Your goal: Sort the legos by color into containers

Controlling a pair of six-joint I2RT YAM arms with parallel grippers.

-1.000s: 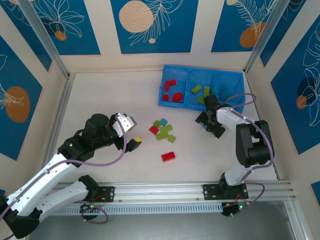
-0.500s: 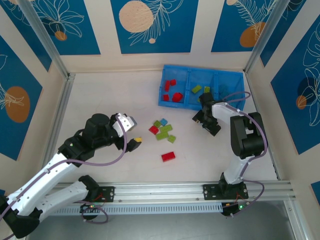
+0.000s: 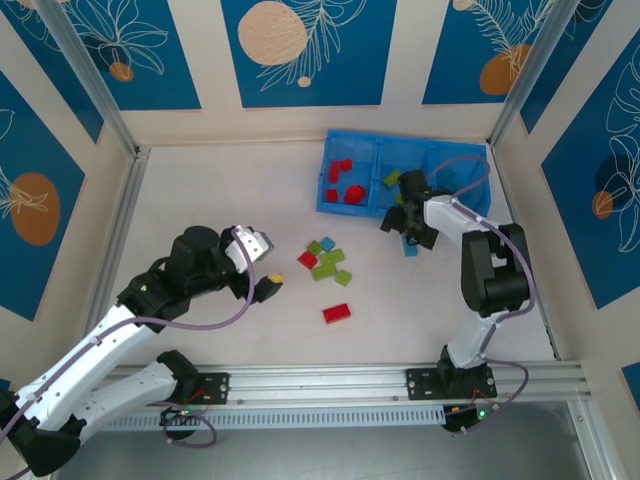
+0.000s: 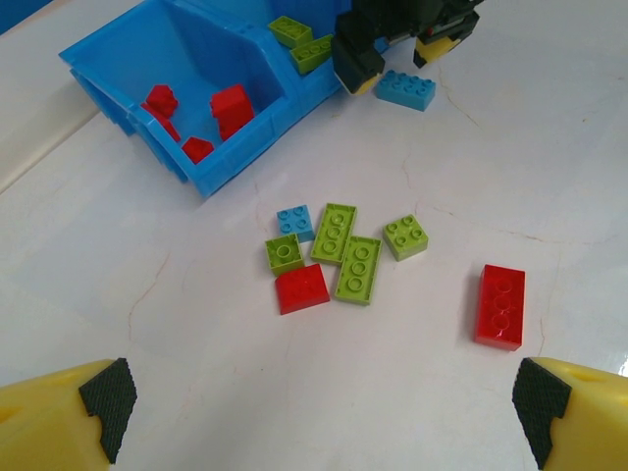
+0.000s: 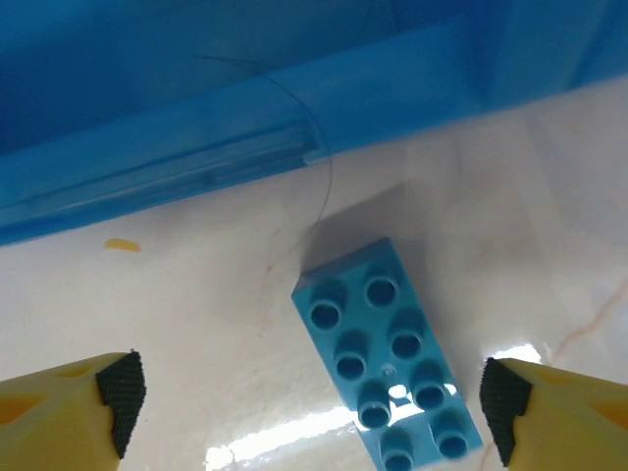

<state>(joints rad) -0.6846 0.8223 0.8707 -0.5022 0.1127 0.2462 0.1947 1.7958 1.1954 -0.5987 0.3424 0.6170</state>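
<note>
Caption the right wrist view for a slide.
Open right gripper above a light blue brick on the table, beside the blue bin.

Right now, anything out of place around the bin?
Yes: one light-blue brick lies flat on the table just outside the bin, by its near wall and in no compartment. The right gripper hovers open above it, a finger on either side, neither touching it.

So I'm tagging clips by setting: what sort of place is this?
Probably a robot test cell in a lab: a white table boxed in by blue printed panels, with an aluminium rail along its near edge.
</note>
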